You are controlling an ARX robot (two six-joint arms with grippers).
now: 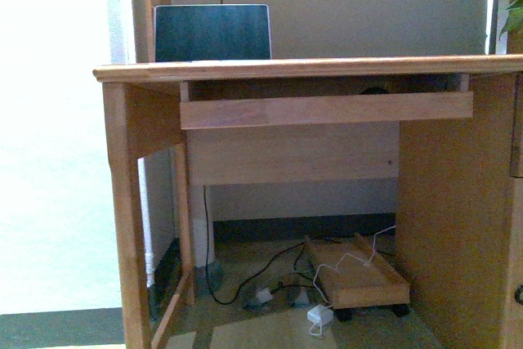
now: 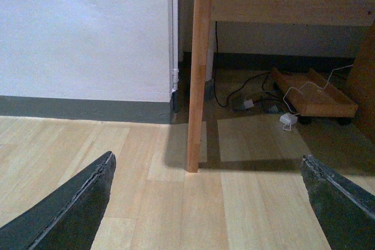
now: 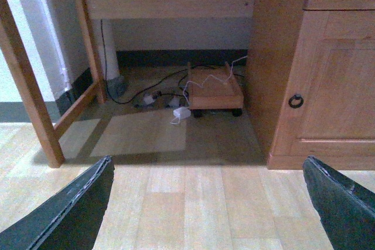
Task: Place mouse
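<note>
Wood fills the front view: a pale desk whose tabletop (image 1: pixel 327 67) carries a dark panel with a light rim (image 1: pixel 212 32), and just under it a pull-out shelf (image 1: pixel 327 109). Over the shelf's front rail, towards the right, a low dark rounded sliver (image 1: pixel 374 90) peeks out. It is probably the mouse lying on the shelf, though too little shows to be sure. No other mouse appears in any view.

The left fingers (image 2: pixel 70 215) and the right fingers (image 3: pixel 64 215) are both spread wide with nothing between them. Each wrist camera looks at bare floorboards and the cables under the desk, well away from the shelf.

A mouse of this kind should be light and rigid, with a hard plastic shell that will not give. The matte skin ought to offer fair grip, but the domed back would let the fingers slide off. The better hold is across its two long sides, low at the waist, clear of buttons and wheel. The narrow gap under the tabletop suggests a level reach from the front
</note>
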